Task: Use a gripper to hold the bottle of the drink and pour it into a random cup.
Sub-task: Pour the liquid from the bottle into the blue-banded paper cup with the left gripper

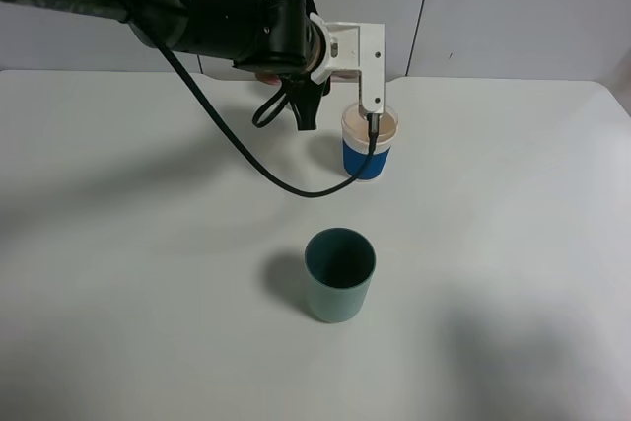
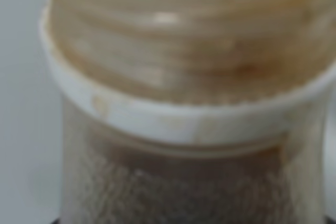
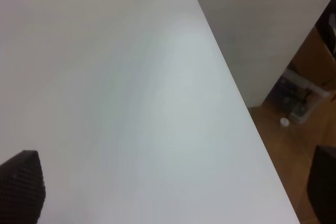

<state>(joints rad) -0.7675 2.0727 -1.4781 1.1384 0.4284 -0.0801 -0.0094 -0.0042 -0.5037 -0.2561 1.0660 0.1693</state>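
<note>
My left gripper, with a white blocky camera mount on the black arm, hangs just above the cup, which has a blue sleeve and a white band. The cup holds brownish liquid. The left gripper is shut on the bottle of the drink. The left wrist view shows its threaded wide neck close up, blurred, with a white ring and brown drink below. In the exterior high view the arm hides most of the bottle; only a pink bit shows. My right gripper is open and empty over bare table.
A dark teal cup stands alone in front of the blue-sleeved cup, nearer the front of the white table. A black cable loops down from the left arm and back up to the white camera mount. The right wrist view shows the table's edge with floor beyond.
</note>
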